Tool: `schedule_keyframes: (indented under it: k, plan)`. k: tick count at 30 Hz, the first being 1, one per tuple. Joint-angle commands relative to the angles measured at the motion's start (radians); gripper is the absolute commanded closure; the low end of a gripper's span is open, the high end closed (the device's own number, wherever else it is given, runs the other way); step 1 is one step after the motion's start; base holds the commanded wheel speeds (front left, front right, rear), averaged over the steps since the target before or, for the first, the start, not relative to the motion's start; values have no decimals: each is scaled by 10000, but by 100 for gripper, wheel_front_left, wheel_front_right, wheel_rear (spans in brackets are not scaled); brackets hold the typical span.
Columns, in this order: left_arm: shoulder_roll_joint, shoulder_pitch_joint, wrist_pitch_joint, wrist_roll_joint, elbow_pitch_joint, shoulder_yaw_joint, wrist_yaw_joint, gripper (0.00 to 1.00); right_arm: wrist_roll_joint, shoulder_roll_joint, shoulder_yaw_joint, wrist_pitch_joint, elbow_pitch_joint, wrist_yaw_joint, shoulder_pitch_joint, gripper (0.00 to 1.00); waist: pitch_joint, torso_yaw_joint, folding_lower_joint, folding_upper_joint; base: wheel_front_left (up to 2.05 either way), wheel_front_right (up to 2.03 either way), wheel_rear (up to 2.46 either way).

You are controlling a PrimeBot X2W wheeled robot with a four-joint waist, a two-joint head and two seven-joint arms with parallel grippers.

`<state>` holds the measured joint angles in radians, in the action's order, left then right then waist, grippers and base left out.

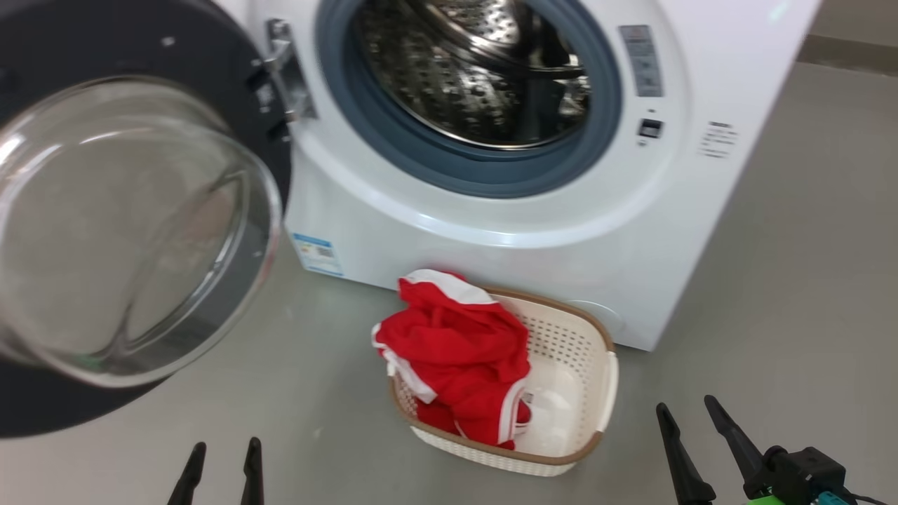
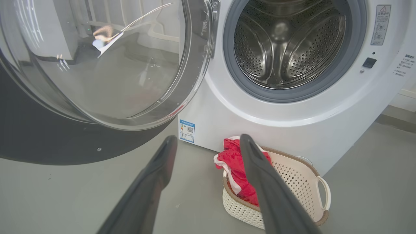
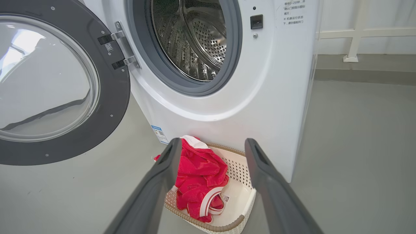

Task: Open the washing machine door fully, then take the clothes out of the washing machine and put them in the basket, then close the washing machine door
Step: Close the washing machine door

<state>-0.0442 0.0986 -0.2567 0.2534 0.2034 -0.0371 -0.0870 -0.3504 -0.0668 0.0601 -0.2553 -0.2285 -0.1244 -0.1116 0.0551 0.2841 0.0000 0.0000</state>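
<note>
One-third complete, by judgement; leaves the loading and the closing. Records the washing machine (image 1: 393, 231) with a bare steel drum, no fabric seen inside. Records the washing machine door (image 1: 42, 407) hanging wide open at the left, ahead of the left gripper (image 1: 226, 443), not touching. Places the basket (image 1: 575, 351) on the floor against the machine's front bottom edge, the clothes (image 1: 456, 351) heaped at its left end. Notes left gripper and right gripper (image 1: 685, 403) with fingers spread, empty, short of the basket.
</note>
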Motion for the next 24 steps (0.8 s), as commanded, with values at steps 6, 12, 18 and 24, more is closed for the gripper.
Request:
schedule_keyframes:
  k: [6, 12, 18, 24]
  plan:
    - [-60, -161, -51, 104, -150, -79, 304, 0, -33, -298, 560, -65, 41, -63, 539, 0, -238, 1539, 0, 0, 0, 0, 0]
    - [-60, 53, -51, 304, -272, -88, 626, 0, -121, -395, 1139, -65, -142, -63, 904, 0, -247, 2162, 0, 0, 0, 0, 0]
    - [-60, 237, -51, 648, -577, -156, 949, 0, -271, -556, 1766, -65, -489, -63, 1539, 0, -82, 2305, 0, 0, 0, 0, 0]
    - [-60, 360, -51, 812, -780, -153, 1140, 0, -426, -650, 2103, -65, -741, -63, 1877, 0, -54, 2351, 0, 0, 0, 0, 0]
